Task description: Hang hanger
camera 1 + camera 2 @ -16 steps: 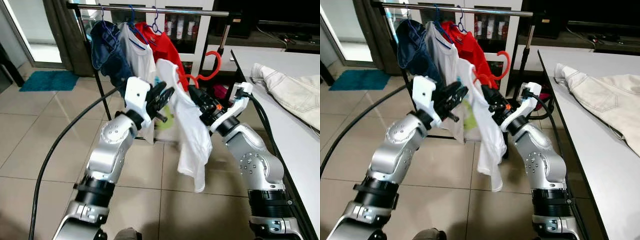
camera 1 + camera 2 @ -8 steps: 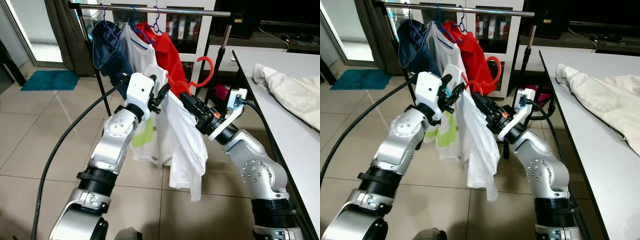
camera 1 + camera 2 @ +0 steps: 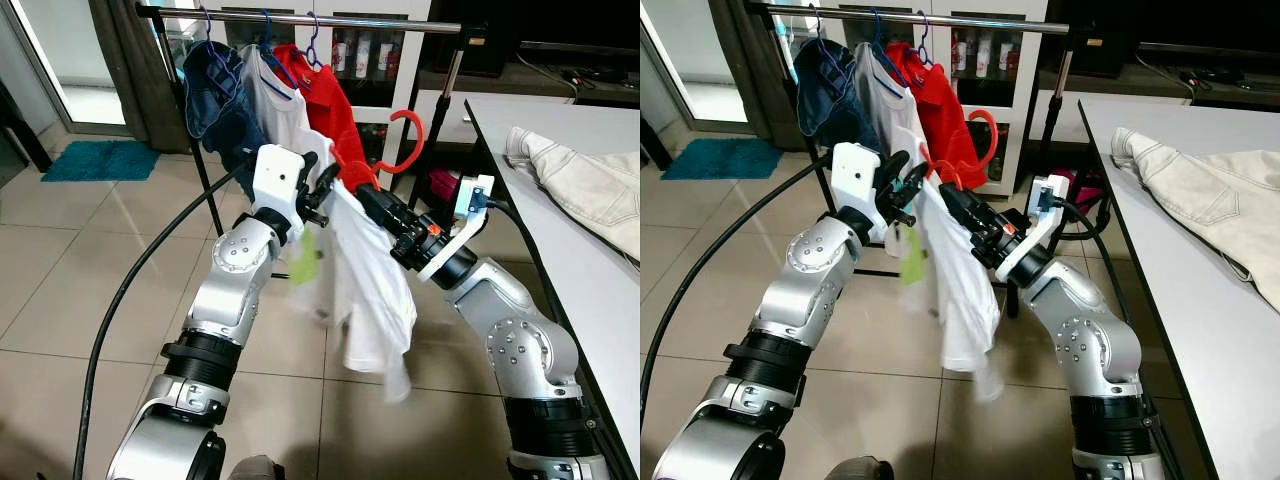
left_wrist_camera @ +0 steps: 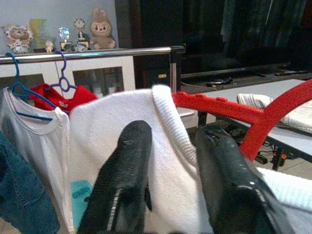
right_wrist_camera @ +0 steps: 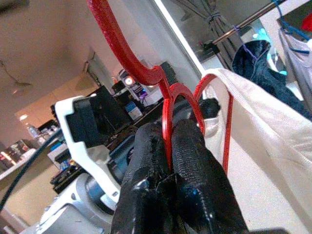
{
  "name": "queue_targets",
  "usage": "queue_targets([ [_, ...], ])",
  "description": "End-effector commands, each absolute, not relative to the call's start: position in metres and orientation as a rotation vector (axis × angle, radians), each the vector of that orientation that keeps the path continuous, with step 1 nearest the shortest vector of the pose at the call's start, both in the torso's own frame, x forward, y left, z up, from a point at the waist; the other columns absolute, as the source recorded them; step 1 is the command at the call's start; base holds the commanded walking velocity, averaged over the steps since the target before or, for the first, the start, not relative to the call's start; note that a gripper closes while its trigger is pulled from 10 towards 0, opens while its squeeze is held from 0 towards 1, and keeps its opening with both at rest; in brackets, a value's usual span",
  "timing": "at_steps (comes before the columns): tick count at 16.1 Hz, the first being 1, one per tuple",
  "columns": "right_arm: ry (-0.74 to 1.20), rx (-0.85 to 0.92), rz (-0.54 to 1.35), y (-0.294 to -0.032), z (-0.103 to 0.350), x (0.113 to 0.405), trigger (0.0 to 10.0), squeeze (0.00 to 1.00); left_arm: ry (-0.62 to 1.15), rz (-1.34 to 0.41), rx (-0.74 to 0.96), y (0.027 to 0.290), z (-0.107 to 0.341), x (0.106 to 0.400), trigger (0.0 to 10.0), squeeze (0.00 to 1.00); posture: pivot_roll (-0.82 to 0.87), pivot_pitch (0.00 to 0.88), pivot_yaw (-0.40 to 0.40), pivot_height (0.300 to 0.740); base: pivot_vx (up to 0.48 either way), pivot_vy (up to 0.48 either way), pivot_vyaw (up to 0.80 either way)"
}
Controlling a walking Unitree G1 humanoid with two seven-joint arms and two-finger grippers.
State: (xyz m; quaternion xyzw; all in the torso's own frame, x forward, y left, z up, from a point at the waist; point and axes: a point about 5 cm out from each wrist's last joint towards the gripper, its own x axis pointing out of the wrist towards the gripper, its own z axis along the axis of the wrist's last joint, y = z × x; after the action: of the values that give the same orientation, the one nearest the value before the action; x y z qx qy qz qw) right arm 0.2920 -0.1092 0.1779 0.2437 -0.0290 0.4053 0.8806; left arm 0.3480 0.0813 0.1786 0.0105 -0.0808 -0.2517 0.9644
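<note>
A red hanger [image 3: 405,141] carries a white T-shirt [image 3: 372,290] in front of me, below the metal clothes rail [image 3: 300,18]. My right gripper [image 5: 168,141] is shut on the hanger's neck just under the hook, reaching in from the right [image 3: 372,205]. My left gripper [image 3: 322,186] is at the shirt's left shoulder. Its fingers [image 4: 129,165] stand open on either side of the collar fabric. The shirt's hem is blurred. The hook is clear of the rail, to the right of the clothes hanging there.
On the rail hang a dark blue garment [image 3: 215,95], a white shirt [image 3: 275,100] and a red shirt [image 3: 325,95]. A grey table [image 3: 560,260] with a cream garment [image 3: 590,180] stands at the right. A black cable [image 3: 130,280] crosses the tiled floor.
Both arms have moved the hanger and shirt only a little, at about the same height. My left gripper has closed in on the shirt's shoulder. The hem now swings.
</note>
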Motion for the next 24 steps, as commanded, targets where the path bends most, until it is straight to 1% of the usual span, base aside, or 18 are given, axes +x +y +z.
queue_targets([
  [1,-0.107,0.509,0.912,-0.104,0.189,0.287,10.0,0.00,-0.153,-0.533,0.005,0.078,0.180,0.350,0.0,0.00,0.05,0.000,0.015,0.740,0.000,0.000,0.00],
  [8,-0.114,0.511,0.933,-0.105,0.191,0.285,10.0,0.00,-0.106,-0.536,-0.078,0.081,0.178,0.355,0.0,0.00,0.04,0.000,0.019,0.740,0.000,0.000,0.00],
  [16,-0.102,0.498,0.922,-0.105,0.189,0.285,10.0,0.00,-0.123,-0.542,-0.124,0.083,0.180,0.354,0.0,0.00,0.04,0.000,0.021,0.740,0.000,0.000,0.00],
  [17,-0.092,0.493,0.905,-0.106,0.188,0.287,10.0,0.00,-0.134,-0.537,-0.131,0.083,0.182,0.354,0.0,0.00,0.04,0.000,0.021,0.740,0.000,0.000,0.00],
  [20,0.035,0.426,0.700,-0.119,0.166,0.304,10.0,0.00,-0.200,-0.506,-0.137,0.088,0.191,0.350,0.0,0.00,0.04,0.000,0.026,0.740,0.000,0.000,0.00],
  [22,0.057,0.411,0.660,-0.123,0.162,0.305,10.0,0.00,-0.222,-0.484,-0.136,0.092,0.193,0.347,0.0,0.00,0.04,0.000,0.027,0.740,0.000,0.000,0.00],
  [24,0.113,0.380,0.568,-0.129,0.152,0.311,10.0,0.00,-0.235,-0.446,-0.135,0.098,0.194,0.345,0.0,0.00,0.04,0.000,0.026,0.740,0.000,0.000,0.00],
])
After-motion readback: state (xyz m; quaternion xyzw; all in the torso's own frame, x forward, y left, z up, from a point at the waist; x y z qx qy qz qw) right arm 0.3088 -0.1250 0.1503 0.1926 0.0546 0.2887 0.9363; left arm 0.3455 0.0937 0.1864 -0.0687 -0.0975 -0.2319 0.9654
